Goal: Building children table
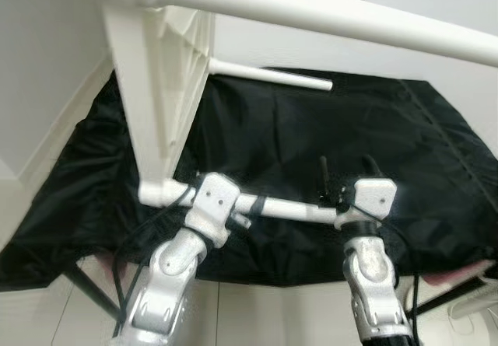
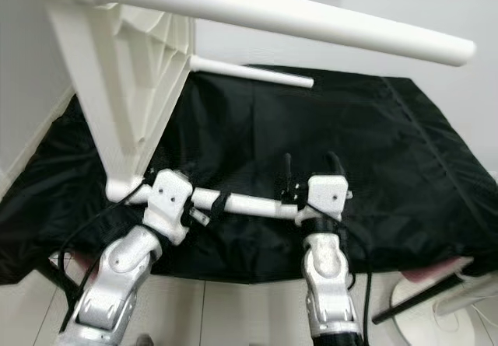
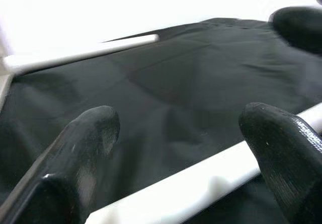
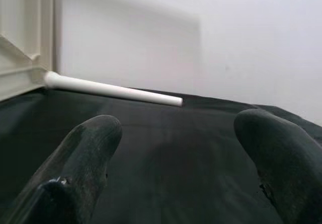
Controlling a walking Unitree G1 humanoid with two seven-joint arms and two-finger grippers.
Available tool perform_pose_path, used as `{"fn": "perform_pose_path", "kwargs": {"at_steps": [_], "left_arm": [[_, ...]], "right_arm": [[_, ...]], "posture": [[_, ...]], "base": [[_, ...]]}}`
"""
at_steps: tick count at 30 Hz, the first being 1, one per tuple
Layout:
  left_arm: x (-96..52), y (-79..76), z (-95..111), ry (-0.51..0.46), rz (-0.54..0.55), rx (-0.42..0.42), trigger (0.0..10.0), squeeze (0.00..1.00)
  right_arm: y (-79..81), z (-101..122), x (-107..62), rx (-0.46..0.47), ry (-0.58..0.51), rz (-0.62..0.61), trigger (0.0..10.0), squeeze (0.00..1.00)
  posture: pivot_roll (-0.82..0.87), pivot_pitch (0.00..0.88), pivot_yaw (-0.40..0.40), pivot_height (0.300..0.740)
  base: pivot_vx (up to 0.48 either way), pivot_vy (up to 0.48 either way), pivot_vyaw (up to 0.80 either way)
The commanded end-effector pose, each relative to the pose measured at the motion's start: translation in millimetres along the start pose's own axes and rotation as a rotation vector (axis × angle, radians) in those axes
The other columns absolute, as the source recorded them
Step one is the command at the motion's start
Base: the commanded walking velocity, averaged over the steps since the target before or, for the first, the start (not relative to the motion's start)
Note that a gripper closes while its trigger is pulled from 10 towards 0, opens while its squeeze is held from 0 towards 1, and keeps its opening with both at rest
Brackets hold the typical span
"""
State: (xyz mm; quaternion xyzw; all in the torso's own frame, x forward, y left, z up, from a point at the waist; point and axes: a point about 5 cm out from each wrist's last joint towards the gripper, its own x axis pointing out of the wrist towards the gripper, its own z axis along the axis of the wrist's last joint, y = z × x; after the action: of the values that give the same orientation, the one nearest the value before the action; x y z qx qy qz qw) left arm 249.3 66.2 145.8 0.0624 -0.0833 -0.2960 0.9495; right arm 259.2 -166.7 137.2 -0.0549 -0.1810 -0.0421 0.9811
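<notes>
A: How would the table have handled?

B: Judged light and rigid; white moulded plastic, hollow-looking, ribbed on the underside. The round legs looked smooth, so likely slippery under hard fingers. Best hold: on a leg close to its socket, where the pull is short.

A: Its look and place?

B: The children's table (image 1: 159,74) stood tipped on edge on a black cloth (image 1: 350,152) spread over a work table, against a pale wall. The far leg (image 1: 268,74) stuck out level over the cloth from the top's far corner. The upper leg (image 1: 311,12) crossed the head views high up. The near leg (image 1: 288,208) ran level from the lower corner, between the two wrists.

A: Grippers?

B: Left gripper (image 3: 176,148) had its fingers spread, the near leg lying across the gap between them, nothing clamped. Right gripper (image 4: 176,153) was also spread wide, by that leg's free end, with cloth and the far leg ahead of it. Whether either touched the leg, I couldn't tell.
</notes>
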Motion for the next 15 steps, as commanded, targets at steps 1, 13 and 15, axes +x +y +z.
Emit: {"fn": "perform_pose_path", "kwargs": {"at_steps": [1, 13, 15], "left_arm": [[-2.7, 4.0, -0.1, 0.01, 0.028, 0.019, 10.0, 0.0], [-3.0, 4.2, -2.6, 0.031, 0.069, 0.016, 10.0, 0.0], [-2.9, 4.5, -2.7, 0.032, 0.074, 0.012, 10.0, 0.0]], "right_arm": [[5.7, -0.7, -0.5, 0.015, 0.01, 0.016, 10.0, 0.0], [7.3, -0.8, -2.8, 0.004, 0.013, 0.03, 10.0, 0.0], [7.3, -0.8, -3.0, 0.003, 0.013, 0.031, 10.0, 0.0]], "posture": [[0.03, 0.011, -0.013, 0.74], [0.04, 0.018, -0.013, 0.74], [0.04, 0.018, -0.013, 0.74]], "base": [[0.0, -0.296, 0.0], [0.0, -0.049, 0.0], [0.0, 0.0, 0.0]]}}
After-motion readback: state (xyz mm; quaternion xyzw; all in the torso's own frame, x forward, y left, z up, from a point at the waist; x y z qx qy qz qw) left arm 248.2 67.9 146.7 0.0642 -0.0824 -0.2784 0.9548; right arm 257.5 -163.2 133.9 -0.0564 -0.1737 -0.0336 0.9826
